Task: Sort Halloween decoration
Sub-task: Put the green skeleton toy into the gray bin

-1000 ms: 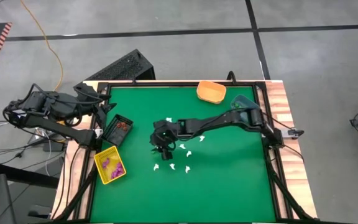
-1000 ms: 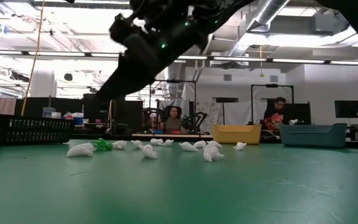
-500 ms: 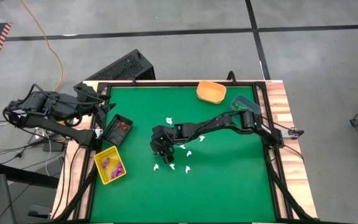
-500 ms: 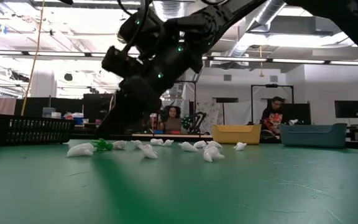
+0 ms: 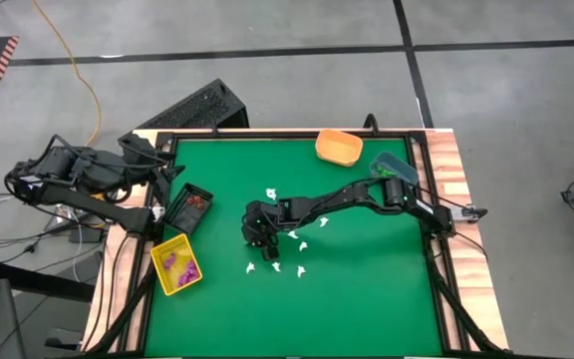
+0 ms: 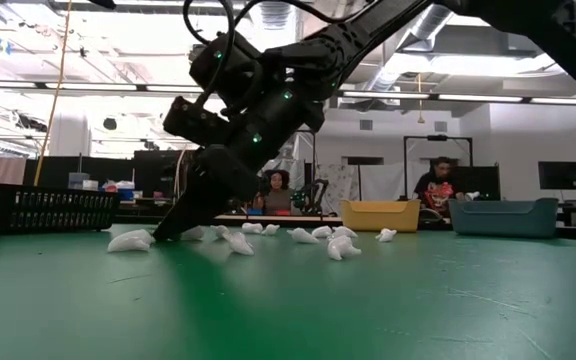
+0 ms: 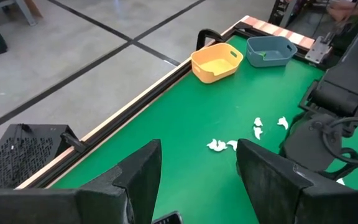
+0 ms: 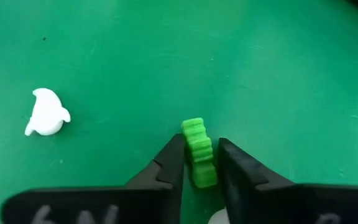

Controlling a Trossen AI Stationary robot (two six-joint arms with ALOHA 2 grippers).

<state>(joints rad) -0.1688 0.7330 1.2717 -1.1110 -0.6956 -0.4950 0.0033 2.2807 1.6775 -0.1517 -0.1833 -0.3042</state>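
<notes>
The Halloween decoration shows as several white trinkets (image 5: 292,235) strewn on the green table's middle, plus one green ridged trinket (image 8: 197,149). My right gripper (image 5: 255,239) is down at the table, closing around that green trinket, its fingertips (image 6: 171,231) on the mat. A white trinket (image 8: 45,113) lies close by. My left gripper (image 7: 197,180) waits open, with nothing in it, over the table's left edge (image 5: 172,172). My right gripper has the green trinket between its two fingers, not yet pinched. The fingers lie along the trinket and slant down from the table's right. The trinket's far end (image 8: 193,126) sticks out past the fingertips, and the trinket rests on the mat.
At the left edge stand a black bin (image 5: 188,207) with reddish-brown pieces and a yellow bin (image 5: 175,265) with purple ones. An orange bin (image 5: 339,147) and a blue bin (image 5: 391,167) stand at the far right. People sit in the room beyond the table.
My right gripper has sunk to the mat, down onto the green trinket. In the low view the gripper now covers the trinket, which showed beside the white ones before.
</notes>
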